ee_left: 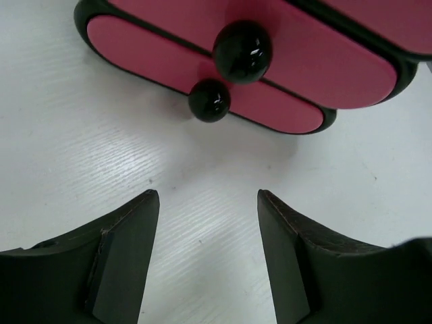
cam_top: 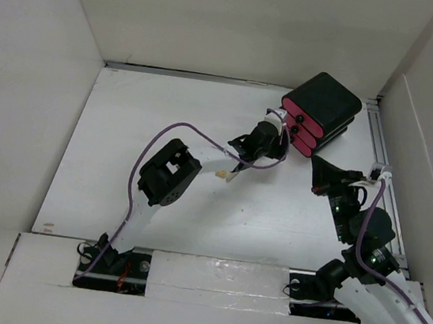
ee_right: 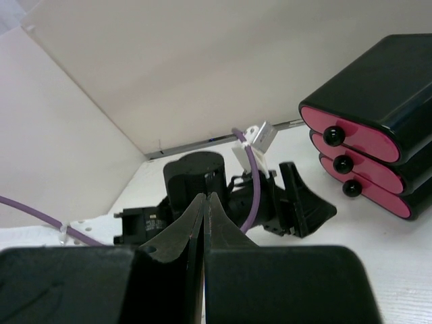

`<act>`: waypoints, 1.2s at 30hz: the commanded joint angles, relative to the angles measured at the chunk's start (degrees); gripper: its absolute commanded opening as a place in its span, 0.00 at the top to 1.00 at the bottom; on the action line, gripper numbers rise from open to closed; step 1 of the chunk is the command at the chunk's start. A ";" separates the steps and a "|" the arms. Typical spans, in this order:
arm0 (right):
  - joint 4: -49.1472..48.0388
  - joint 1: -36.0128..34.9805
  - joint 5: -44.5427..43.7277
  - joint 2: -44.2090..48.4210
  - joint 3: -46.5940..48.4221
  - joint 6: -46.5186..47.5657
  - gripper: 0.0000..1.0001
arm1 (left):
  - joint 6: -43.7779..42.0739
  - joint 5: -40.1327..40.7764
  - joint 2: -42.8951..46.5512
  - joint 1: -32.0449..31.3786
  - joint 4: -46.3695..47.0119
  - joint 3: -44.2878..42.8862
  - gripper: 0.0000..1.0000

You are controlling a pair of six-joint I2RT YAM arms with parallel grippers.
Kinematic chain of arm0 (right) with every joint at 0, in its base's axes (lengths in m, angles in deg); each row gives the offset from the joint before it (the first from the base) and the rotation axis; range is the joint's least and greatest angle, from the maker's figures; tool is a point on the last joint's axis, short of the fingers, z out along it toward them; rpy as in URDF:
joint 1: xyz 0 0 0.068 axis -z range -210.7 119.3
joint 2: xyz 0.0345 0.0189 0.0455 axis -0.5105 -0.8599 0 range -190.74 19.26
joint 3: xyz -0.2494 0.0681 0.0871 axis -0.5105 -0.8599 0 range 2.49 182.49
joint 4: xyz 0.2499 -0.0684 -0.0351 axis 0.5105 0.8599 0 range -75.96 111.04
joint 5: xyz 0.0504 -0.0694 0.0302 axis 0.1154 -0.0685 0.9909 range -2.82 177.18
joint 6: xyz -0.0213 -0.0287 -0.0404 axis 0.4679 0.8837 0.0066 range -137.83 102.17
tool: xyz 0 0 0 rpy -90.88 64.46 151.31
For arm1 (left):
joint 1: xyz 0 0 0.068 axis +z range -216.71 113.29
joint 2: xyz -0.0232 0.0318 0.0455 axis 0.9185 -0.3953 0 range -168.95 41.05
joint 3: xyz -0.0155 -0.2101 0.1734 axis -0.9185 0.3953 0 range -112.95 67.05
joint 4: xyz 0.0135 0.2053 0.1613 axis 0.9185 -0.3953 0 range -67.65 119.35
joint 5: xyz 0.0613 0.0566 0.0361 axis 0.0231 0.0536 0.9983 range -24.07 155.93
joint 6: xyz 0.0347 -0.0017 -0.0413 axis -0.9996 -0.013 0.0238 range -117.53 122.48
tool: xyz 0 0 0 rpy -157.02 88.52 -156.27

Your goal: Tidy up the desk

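Observation:
The desk is a large white tabletop bordered by white panel walls. A small black box with three pink drawers stands at its back right. My left gripper is open and empty, just in front of the drawers. In the left wrist view its fingers point at the two lower black knobs, with bare desk between them. My right gripper is shut and empty, close to the box's near side. In the right wrist view its jaws are pressed together.
White walls close in the desk on the left, back and right. A metal rail runs along the right edge. The left arm's purple cable loops above the desk. The drawer box also shows in the right wrist view.

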 commanded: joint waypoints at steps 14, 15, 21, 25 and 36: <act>-2.82 -0.27 0.82 -0.33 0.25 0.83 0.99 | 0.91 -3.27 -13.45 2.12 -14.01 -26.98 0.46; -2.82 -0.27 0.21 -0.42 0.24 1.00 0.99 | 1.96 -3.54 -13.63 2.13 -14.02 -26.81 0.48; -2.38 -0.27 -5.50 -2.26 1.47 1.36 0.83 | 1.80 -4.34 -8.36 2.13 -5.31 -17.23 0.48; -1.24 -0.27 -5.16 -4.55 2.97 1.18 0.78 | 0.48 -4.69 -11.07 2.13 -8.04 -23.28 0.46; -0.97 -0.27 -3.14 -4.82 4.37 1.01 0.79 | -2.42 -7.06 -16.70 2.13 -9.62 -30.58 0.49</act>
